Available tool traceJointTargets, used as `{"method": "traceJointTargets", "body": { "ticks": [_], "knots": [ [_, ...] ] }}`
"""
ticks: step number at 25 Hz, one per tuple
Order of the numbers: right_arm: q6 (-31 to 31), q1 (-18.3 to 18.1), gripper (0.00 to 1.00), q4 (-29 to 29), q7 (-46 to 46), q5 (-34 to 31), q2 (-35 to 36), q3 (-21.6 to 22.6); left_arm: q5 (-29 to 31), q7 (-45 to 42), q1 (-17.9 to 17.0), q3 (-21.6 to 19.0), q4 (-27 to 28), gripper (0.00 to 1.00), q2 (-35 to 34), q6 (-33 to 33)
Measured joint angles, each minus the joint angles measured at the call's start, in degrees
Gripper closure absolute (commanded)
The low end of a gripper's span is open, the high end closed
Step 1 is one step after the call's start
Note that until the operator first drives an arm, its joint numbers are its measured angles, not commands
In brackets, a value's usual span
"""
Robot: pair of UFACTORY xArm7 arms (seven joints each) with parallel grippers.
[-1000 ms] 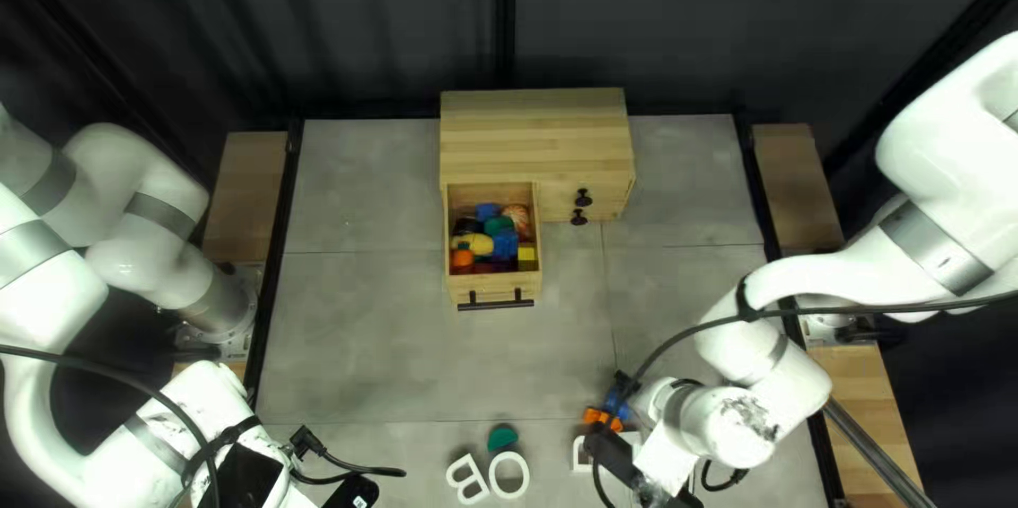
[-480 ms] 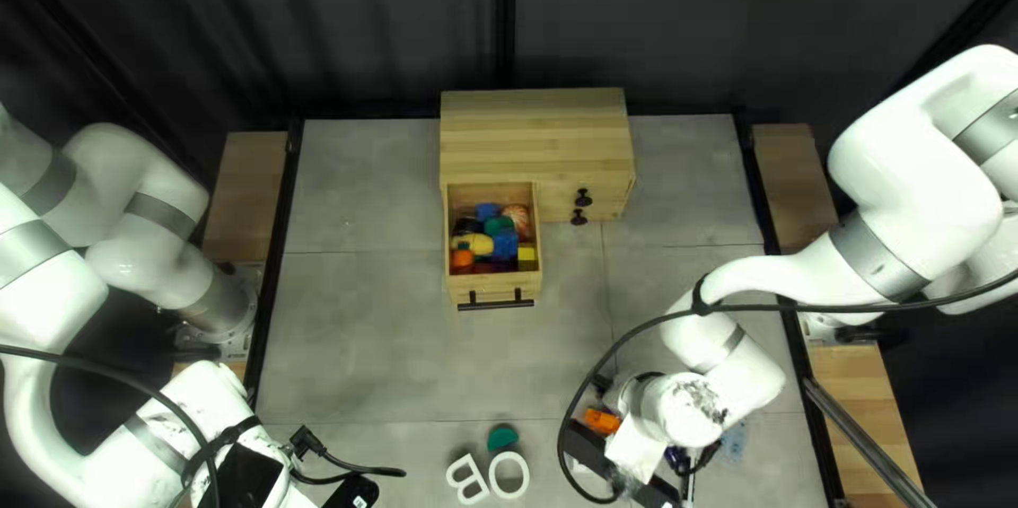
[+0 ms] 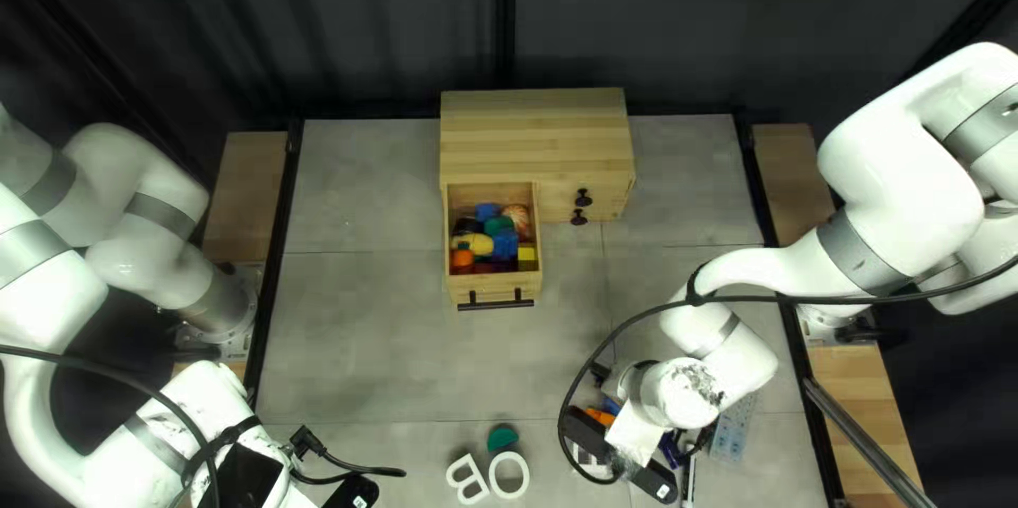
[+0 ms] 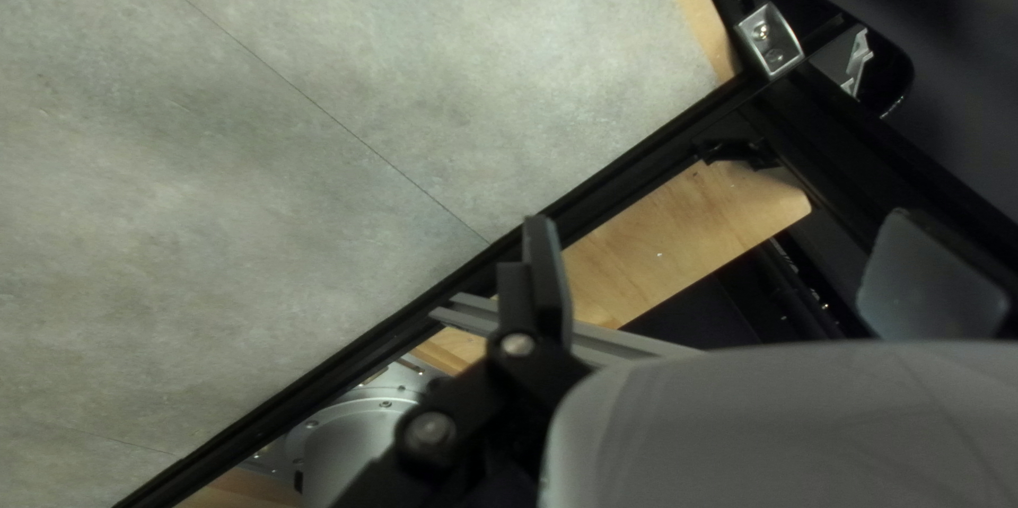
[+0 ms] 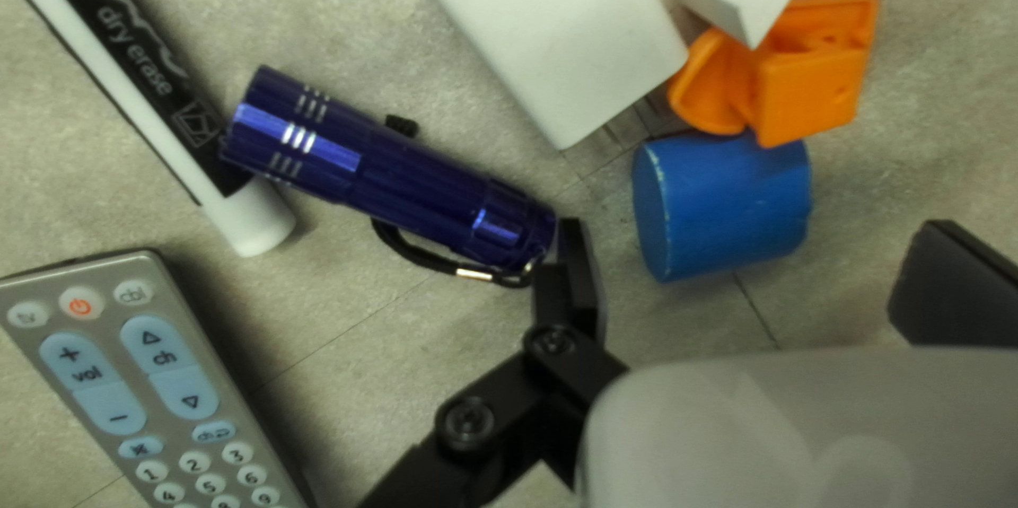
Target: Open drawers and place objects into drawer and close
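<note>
In the top left view, my right gripper (image 3: 589, 434) is over a cluster of objects, its fingertips hidden. Seen from the right wrist, my gripper (image 5: 758, 264) is open; a blue cylinder (image 5: 721, 206) lies just ahead of the gap, ungripped. Beside the cylinder are an orange piece (image 5: 811, 68) and a white block (image 5: 557, 31). A dark blue flashlight (image 5: 392, 174) lies outside the nearer finger. A drawer (image 3: 494, 296), pulled out and filled with colored objects, juts from the wooden cabinet (image 3: 536, 132). My left gripper (image 3: 310, 442) hangs at the near left; in its wrist view the gripper (image 4: 737, 275) is open and empty.
A remote (image 5: 117, 360) and a marker (image 5: 148, 94) lie near the flashlight. White letters (image 3: 509, 475) and a green piece (image 3: 502, 436) lie by the table's near edge. Black table edging (image 4: 424, 307) passes under my left gripper. A cable loops over my right arm.
My right arm's wrist has shifted left and slightly toward the far edge, uncovering the flashlight, marker and remote while hiding more of the orange piece. The left arm and drawer have stayed still.
</note>
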Motion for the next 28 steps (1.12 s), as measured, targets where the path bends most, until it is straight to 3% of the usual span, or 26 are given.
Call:
{"method": "traceJointTargets", "body": {
  "ticks": [3,4,5,6,17,28],
  "knots": [
    [0.00,-0.18,0.03,0.64,-0.60,0.19,0.63,0.00,0.00,0.00,0.00,0.00,0.00,0.00,0.00,0.00],
    [0.01,-0.25,0.31,0.83,-0.81,0.24,0.83,-0.01,0.00,0.00,0.00,0.00,0.00,0.00,0.00,0.00],
    [0.02,-0.35,0.31,1.02,-1.05,0.29,1.03,-0.04,0.00,0.00,0.00,0.00,0.00,0.00,0.00,0.00],
    [0.03,-0.41,0.98,1.15,-1.21,0.30,1.17,-0.05,0.00,0.00,0.00,0.00,0.00,0.00,0.00,0.00],
    [2.21,-0.30,0.98,2.04,-1.85,0.50,0.14,0.18,0.00,0.00,0.00,0.00,0.00,0.00,0.00,0.00],
    [17.40,-0.78,0.99,7.24,3.39,-3.08,-9.48,-0.78,0.00,0.00,0.00,0.00,0.00,0.00,0.00,0.00]
  ]
}}
